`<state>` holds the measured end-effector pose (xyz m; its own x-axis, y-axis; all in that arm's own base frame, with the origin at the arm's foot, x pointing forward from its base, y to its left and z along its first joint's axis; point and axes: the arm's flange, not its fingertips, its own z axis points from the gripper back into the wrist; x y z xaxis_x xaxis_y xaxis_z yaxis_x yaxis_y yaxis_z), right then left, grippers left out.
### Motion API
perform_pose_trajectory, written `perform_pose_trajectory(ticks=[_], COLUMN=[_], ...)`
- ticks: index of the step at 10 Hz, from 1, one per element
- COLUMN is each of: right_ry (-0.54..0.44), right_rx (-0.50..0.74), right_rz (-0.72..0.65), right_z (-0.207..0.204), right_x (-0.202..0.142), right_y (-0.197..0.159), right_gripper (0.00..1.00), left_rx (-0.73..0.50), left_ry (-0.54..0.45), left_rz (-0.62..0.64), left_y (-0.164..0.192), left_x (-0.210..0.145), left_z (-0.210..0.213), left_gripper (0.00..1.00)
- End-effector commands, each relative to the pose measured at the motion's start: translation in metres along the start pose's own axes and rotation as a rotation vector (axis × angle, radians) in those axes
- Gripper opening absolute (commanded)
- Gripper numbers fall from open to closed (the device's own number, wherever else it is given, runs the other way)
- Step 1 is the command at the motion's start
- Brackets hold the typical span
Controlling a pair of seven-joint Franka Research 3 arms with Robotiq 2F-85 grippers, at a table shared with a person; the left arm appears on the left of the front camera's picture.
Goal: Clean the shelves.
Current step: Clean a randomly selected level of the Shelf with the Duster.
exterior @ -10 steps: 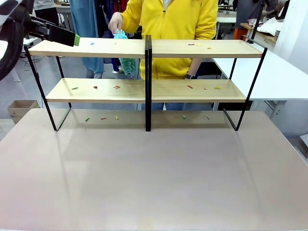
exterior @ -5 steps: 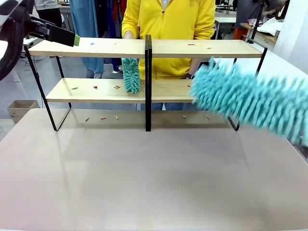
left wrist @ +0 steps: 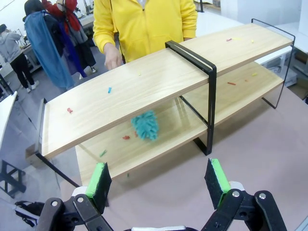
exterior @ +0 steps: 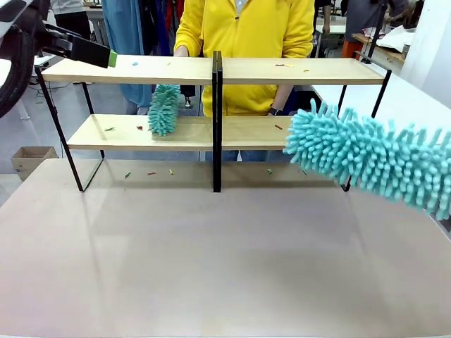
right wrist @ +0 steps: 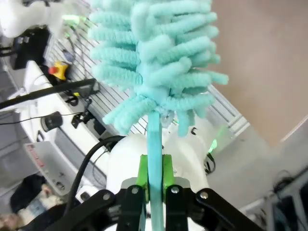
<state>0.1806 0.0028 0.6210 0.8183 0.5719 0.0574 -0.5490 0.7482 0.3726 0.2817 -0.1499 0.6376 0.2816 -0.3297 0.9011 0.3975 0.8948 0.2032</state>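
my right gripper [right wrist: 154, 169] clamps a teal duster [exterior: 366, 158] near the shelves [exterior: 296, 71], left gripper [left wrist: 158, 180] spread empty; coloured scraps [exterior: 134, 63] litter both boards, cleaning barely begun.

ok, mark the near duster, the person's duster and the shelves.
near duster [exterior: 366, 160]: front view, middle of its teal head.
person's duster [exterior: 163, 109]: front view, middle of its head, above the lower board.
shelves [exterior: 217, 120]: front view, on the central black post.
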Motion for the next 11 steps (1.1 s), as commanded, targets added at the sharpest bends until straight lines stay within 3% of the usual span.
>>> perform_pose_trajectory(ticks=[1,4,5,7,9,10,11], right_ry=[0.023,0.004,-0.062,-0.076,-0.155,-0.131,-0.107], right_rx=[-0.073,-0.098,-0.099,-0.088,-0.034,0.074,-0.067], right_rz=[-0.070,-0.119,-0.156,-0.201,-0.212,-0.247,-0.192], right_z=[-0.011,-0.022,-0.029,-0.045,-0.056,-0.063,-0.061], right_x=[0.023,0.050,0.077,0.137,0.193,0.201,0.164], right_y=[-0.003,-0.012,-0.014,-0.027,-0.038,-0.029,-0.039], right_gripper=[0.12,0.12,0.12,0.12,0.12,0.12,0.12], left_rx=[0.005,0.005,0.005,0.005,0.005,0.005,0.005], left_ry=[-0.001,-0.001,-0.001,-0.001,-0.001,-0.001,-0.001], left_rz=[0.000,0.000,0.000,0.000,0.000,0.000,0.000], left_y=[0.000,0.000,0.000,0.000,0.000,0.000,0.000], left_x=[-0.001,-0.001,-0.001,-0.001,-0.001,-0.001,-0.001], left_z=[0.000,0.000,0.000,0.000,0.000,0.000,0.000], left_gripper=[1.00,1.00,1.00,1.00,1.00,1.00,1.00])
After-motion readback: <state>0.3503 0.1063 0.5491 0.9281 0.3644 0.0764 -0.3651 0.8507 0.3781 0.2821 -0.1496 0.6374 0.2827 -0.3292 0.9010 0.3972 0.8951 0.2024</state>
